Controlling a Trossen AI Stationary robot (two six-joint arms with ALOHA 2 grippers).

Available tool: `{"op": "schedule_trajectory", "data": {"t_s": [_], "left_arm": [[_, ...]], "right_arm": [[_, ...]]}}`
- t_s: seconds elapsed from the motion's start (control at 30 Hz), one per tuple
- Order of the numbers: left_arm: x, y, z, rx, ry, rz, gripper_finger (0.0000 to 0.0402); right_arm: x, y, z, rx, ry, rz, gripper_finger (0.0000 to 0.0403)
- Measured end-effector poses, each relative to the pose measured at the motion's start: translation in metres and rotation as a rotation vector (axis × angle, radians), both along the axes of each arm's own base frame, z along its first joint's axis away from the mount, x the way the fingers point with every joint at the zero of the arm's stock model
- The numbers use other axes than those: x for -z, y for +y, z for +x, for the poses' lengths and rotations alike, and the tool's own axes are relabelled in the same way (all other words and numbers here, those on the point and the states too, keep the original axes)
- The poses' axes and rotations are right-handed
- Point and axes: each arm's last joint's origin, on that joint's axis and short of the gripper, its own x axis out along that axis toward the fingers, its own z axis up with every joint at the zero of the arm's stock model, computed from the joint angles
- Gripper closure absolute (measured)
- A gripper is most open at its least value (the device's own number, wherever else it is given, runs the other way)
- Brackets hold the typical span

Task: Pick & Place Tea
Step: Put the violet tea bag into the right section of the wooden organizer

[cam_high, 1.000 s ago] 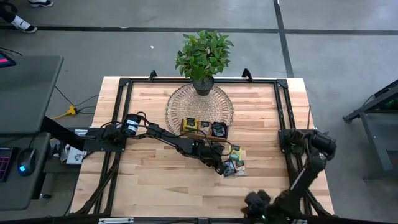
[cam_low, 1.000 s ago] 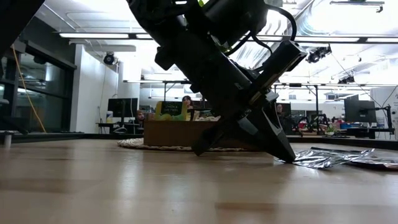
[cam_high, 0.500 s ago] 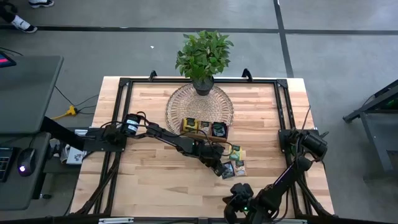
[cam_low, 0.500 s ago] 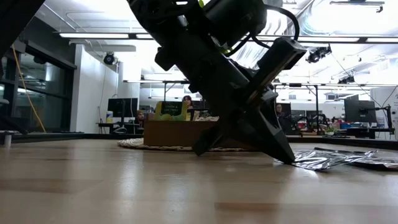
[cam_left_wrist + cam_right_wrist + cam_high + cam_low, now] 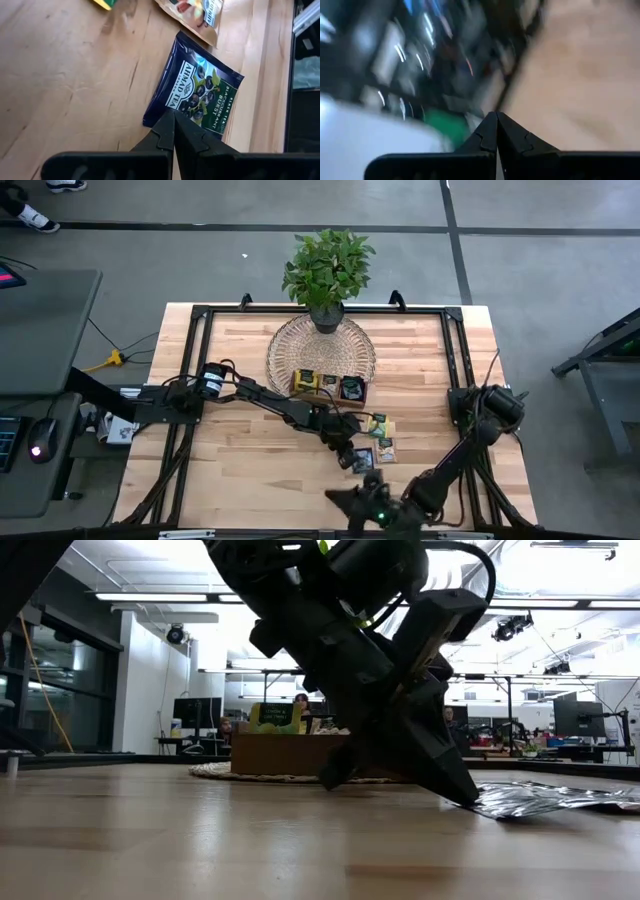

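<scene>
Jaws pressed together on both arms, nothing pinched between them. Left gripper (image 5: 173, 117) low over the table (image 5: 230, 450), tips meeting at the near edge of a dark blue sachet (image 5: 194, 96) lying flat on the wood, touching or just above it, cannot tell which. Same left gripper (image 5: 352, 456) right of the table's middle, reached in from the left side, beside a few loose sachets (image 5: 381, 446) scattered just right of it. More tea standing in the wooden tray (image 5: 328, 386), farther back, on the near edge of a round woven mat (image 5: 320, 348) with a potted plant (image 5: 327, 268) at its far edge. Another wrapper (image 5: 192, 12), tan with printed fruit, just beyond the blue one. Right gripper (image 5: 345, 500) up over the table just inside the near edge, swung in toward the middle, well apart from the tea.
</scene>
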Motion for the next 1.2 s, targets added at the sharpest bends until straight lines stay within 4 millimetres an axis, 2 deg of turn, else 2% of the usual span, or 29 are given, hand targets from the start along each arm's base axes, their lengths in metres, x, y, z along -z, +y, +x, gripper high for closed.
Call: {"op": "schedule_trajectory", "data": {"t_s": [0.07, 0.13, 0.23, 0.27, 0.37, 0.47, 0.63, 0.7, 1.0, 1.2], "left_arm": [[0.0, 0.0, 0.0, 0.013, -0.002, 0.002, 0.0401], [0.0, 0.0, 0.0, 0.022, -0.004, 0.003, 0.0401], [0.0, -0.001, 0.0, 0.032, -0.007, 0.005, 0.0401], [0.0, 0.0, 0.0, 0.034, -0.008, 0.005, 0.0401], [0.0, 0.002, 0.0, 0.033, -0.007, 0.0, 0.0401], [0.0, 0.002, 0.0, 0.037, -0.005, -0.002, 0.0401], [0.0, 0.002, 0.0, 0.052, -0.005, 0.007, 0.0401], [0.001, 0.002, -0.001, 0.058, -0.002, 0.009, 0.0401], [0.001, 0.002, -0.001, 0.065, 0.001, 0.01, 0.0401], [0.001, 0.002, -0.001, 0.061, 0.002, 0.01, 0.0401]], "right_arm": [[-0.018, 0.001, -0.004, 0.2, -0.098, -0.078, 0.0403], [-0.038, 0.004, -0.019, 0.392, -0.101, -0.11, 0.0403], [-0.048, 0.007, -0.035, 0.37, -0.083, -0.136, 0.0403], [-0.047, 0.007, -0.036, 0.371, -0.086, -0.128, 0.0403], [-0.035, 0.001, -0.021, 0.403, -0.098, -0.111, 0.0403], [-0.008, -0.009, -0.011, 0.44, -0.108, -0.09, 0.0402], [0.012, -0.021, -0.012, 0.461, -0.141, -0.031, 0.0403], [0.014, -0.025, -0.013, 0.466, -0.137, -0.038, 0.0403], [-0.003, -0.027, -0.009, 0.47, -0.111, -0.086, 0.0403], [0.004, -0.023, -0.017, 0.45, -0.107, -0.093, 0.0403]]}}
